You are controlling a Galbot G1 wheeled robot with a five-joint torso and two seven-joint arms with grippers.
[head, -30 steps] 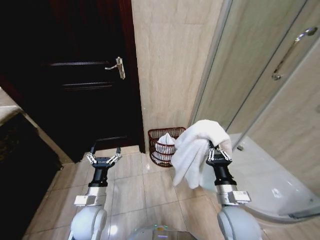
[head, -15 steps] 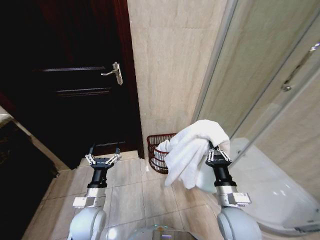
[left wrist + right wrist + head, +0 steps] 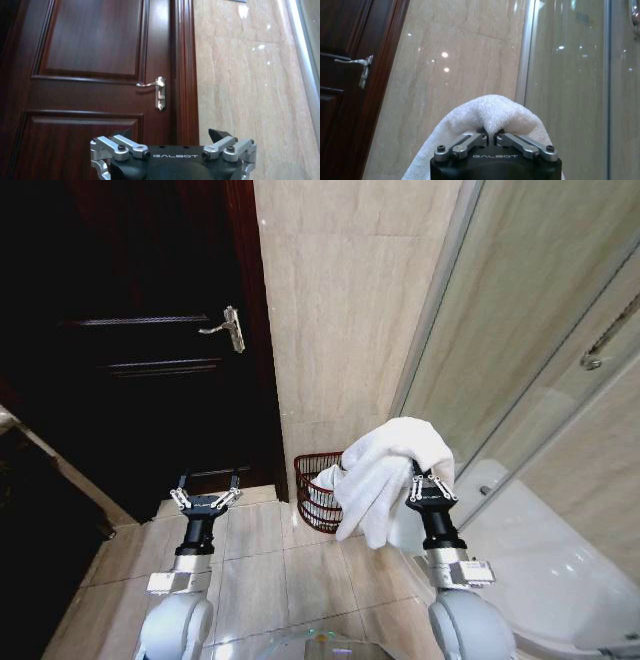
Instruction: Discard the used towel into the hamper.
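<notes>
My right pincer [image 3: 431,483] is pinching a fluffy white towel [image 3: 385,473] to the right of the round reddish-brown wicker hamper [image 3: 317,491], left pincer [image 3: 205,498] spread and idle over the floor tiles.

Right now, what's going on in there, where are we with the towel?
The right gripper is shut on the white towel, holding it up in front of the robot. The hamper sits on the floor against the tiled wall, beside the dark door, and already has something white in it. The towel is not in the hamper yet. The left gripper is open and empty, raised by the door.
</notes>
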